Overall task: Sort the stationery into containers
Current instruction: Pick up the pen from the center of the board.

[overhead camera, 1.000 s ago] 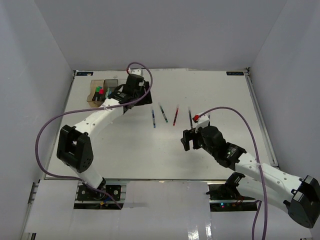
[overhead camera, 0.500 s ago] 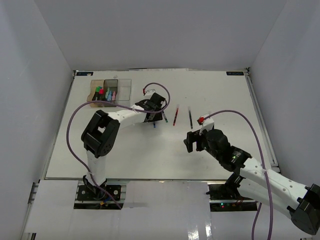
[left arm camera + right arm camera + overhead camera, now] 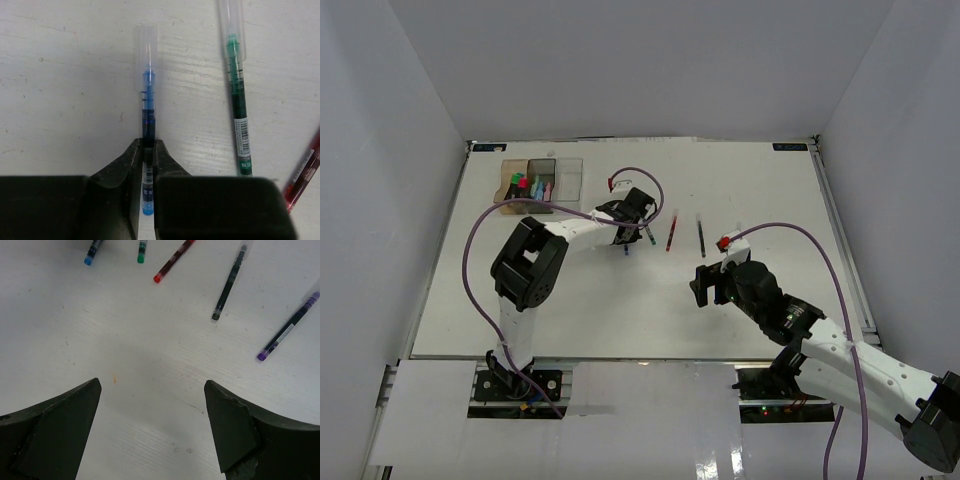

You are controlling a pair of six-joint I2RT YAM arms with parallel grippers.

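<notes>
Nearest the bases, found the right gripper (image 3: 150,425) with fingers wide apart, holding nothing, poised over bare table (image 3: 570,310). Noted ahead of it a black pen (image 3: 229,285) and a purple pen (image 3: 287,327), both lying flat. Further out, found the left gripper (image 3: 146,147) clamped on the lower barrel of the blue pen (image 3: 147,95), with the pen apparently flat on the tabletop, long axis running straight away from the wrist, clear cap at the far end. Noted the green pen (image 3: 237,110) just beside on the right, roughly parallel and not touching, and the red pen (image 3: 305,170) beyond that, tilted. Located the containers (image 3: 568,172) at the far left corner, well apart from the clamped pen, away and to its left, with small coloured pieces (image 3: 525,185) inside, too small to identify. Judged step in hand: lift the blue pen, then carry it far-left to the bins. Judged the left arm nearer the bins. Possible risk: green pen nudged on lift.
</notes>
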